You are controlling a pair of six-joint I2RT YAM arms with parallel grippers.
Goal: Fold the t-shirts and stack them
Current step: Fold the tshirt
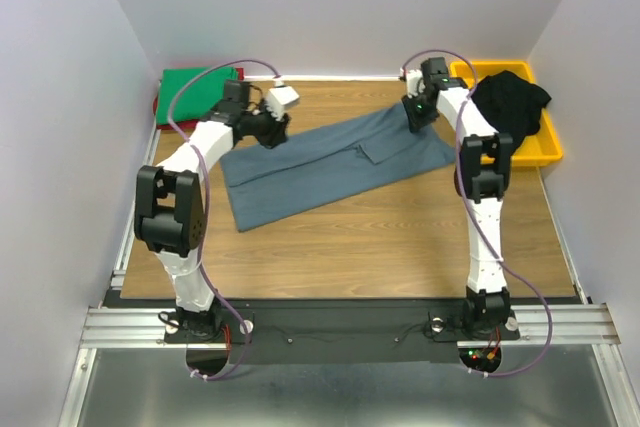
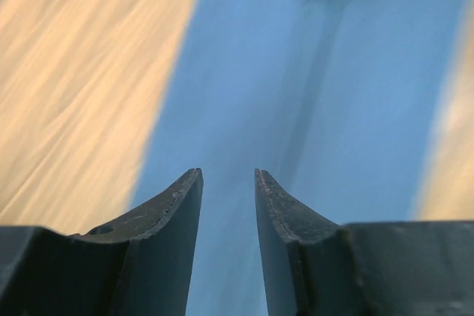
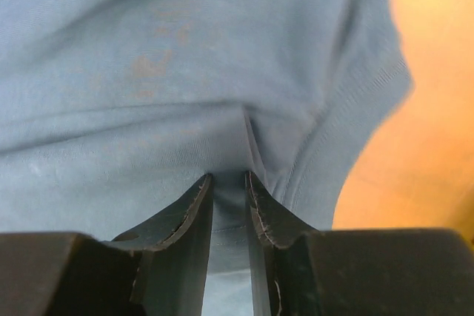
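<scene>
top external, t-shirt point(image 1: 330, 162) diagonal, near-left to far-right

Left wrist view is all smear: slate t-shirt point(image 2: 296, 109) and surface point(image 2: 81, 79) streak together, but the left hand point(image 2: 228, 175) plainly pinches no cloth. From above, the left arm point(image 1: 212, 133) covers part of the green t-shirt point(image 1: 190, 87), the red t-shirt point(image 1: 158, 111) beneath shows only a sliver, and the black t-shirt point(image 1: 510, 102) hides much of the yellow bin point(image 1: 548, 152).

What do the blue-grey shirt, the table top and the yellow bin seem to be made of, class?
Blue-grey shirt: soft matte knit cloth; it creases, stitched hem. Table top: wood or wood-look laminate; streaky grain. Yellow bin: probably plastic; smooth rigid rim.
</scene>
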